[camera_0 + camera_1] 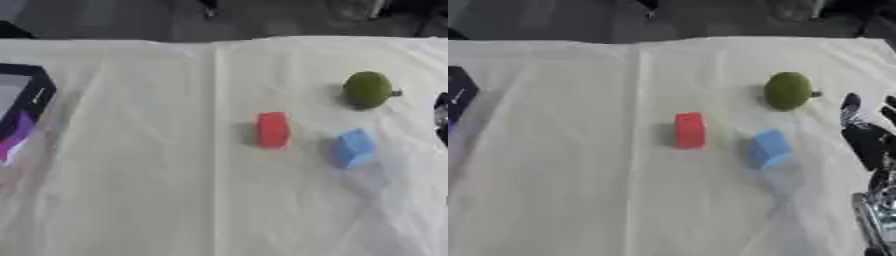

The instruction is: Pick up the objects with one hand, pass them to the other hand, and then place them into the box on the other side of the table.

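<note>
Three objects lie on the white cloth. A red block [273, 129] stands near the middle. A blue block [354, 147] lies to its right, slightly nearer me. A green round fruit [367, 89] with a small stem sits farther back on the right. My right hand [865, 136] comes in at the right edge, to the right of the blue block and the fruit, touching neither. Its fingers [850, 106] point up and away, relaxed, with nothing in them. The box [26, 105], black with a purple side, stands at the left edge. My left hand shows in no view.
The white cloth [131, 175] covers the whole table and has a crease running down its middle. The table's far edge runs along the top, with dark floor beyond it.
</note>
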You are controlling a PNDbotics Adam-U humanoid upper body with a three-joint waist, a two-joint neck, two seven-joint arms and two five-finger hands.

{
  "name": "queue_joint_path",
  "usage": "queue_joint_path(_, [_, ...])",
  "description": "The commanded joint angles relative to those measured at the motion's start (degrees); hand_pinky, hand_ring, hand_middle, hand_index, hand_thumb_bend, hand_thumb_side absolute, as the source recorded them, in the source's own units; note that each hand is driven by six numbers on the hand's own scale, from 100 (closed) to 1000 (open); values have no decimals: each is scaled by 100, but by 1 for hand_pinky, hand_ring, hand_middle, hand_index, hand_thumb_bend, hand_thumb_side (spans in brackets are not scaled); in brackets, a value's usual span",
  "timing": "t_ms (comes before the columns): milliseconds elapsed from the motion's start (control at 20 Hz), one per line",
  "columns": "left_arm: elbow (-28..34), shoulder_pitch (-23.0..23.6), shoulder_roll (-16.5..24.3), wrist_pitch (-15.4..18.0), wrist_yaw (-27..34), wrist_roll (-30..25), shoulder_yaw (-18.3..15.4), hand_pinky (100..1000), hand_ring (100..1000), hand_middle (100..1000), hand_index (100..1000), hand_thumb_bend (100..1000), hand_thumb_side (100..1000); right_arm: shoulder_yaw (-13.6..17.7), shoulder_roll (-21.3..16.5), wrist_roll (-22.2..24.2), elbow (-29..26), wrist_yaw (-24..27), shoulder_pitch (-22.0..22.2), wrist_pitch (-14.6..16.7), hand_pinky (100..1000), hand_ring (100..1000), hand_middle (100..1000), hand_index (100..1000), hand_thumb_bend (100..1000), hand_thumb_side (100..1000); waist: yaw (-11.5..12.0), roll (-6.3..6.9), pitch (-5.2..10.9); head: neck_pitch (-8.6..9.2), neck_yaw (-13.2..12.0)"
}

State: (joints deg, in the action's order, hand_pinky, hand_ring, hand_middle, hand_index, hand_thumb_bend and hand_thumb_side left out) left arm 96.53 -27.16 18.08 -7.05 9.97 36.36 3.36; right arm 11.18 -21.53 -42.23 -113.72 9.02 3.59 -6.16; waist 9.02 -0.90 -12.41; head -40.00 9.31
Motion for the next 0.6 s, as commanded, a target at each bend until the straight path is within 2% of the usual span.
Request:
queue_joint_path(50, [91,-65,137,4,-10,-6,-47,696,648,682,759,212,716,36,-120,10,-87,-28,1,12,693,859,795,867,346,248,2,27,-10,82,12])
queue_joint_path(550, [95,-61,154,8,-11,5,-67,696,650,681,759,212,715,19,-190,79,-87,121,-34,71,693,863,800,868,351,248,24,15,-19,61,-23])
queue_joint_path(600, [93,-57,163,10,-13,13,-77,696,650,680,759,213,715,16,-241,121,-87,124,-22,91,696,872,810,876,373,234,32,5,-17,48,-23])
